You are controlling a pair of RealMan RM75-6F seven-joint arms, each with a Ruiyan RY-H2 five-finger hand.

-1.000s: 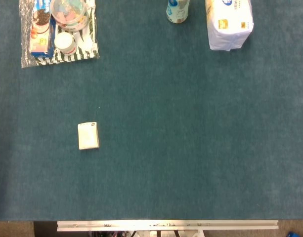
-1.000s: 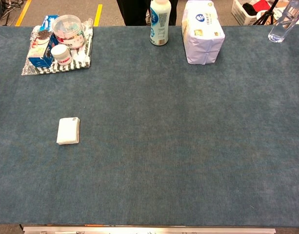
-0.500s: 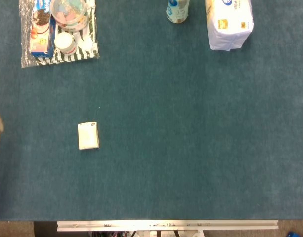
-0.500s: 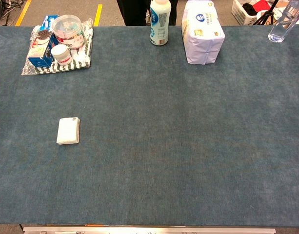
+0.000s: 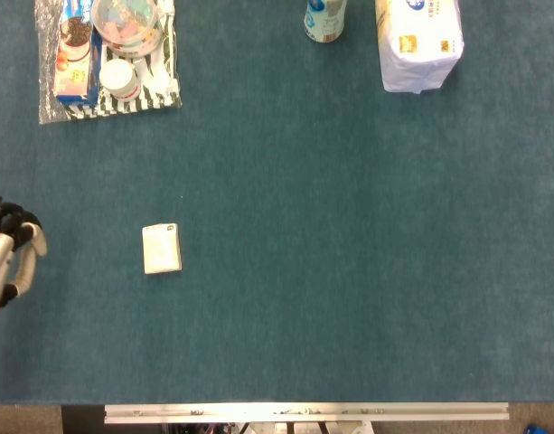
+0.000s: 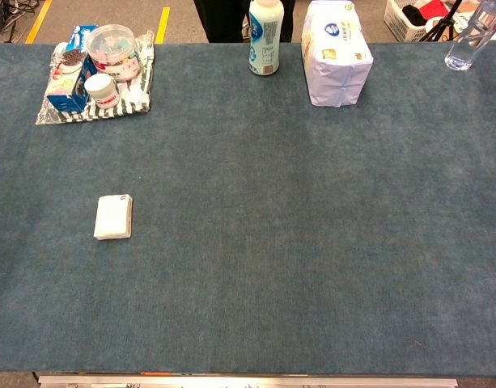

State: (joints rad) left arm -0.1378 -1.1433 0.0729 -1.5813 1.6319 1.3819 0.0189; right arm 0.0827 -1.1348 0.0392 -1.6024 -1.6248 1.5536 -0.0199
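Observation:
My left hand (image 5: pixel 10 253) shows at the left edge of the head view, only partly in frame, with its fingers apart and nothing in them. The chest view does not show it. Nearest to it, a short way to its right, a small white flat pack (image 5: pixel 161 249) (image 6: pixel 113 217) lies on the blue-green tabletop. My right hand appears in neither view.
At the far left stands a striped tray (image 5: pixel 159 95) (image 6: pixel 134 101) with a blue box, a clear tub and a small white jar. A white bottle (image 5: pixel 324 20) (image 6: pixel 264 36) and a white wrapped package (image 5: pixel 417 43) (image 6: pixel 335 52) stand at the back. A clear bottle (image 6: pixel 468 40) is far right.
My left hand has come further into the head view from the left edge, toward the white pack. Nothing on the table has moved.

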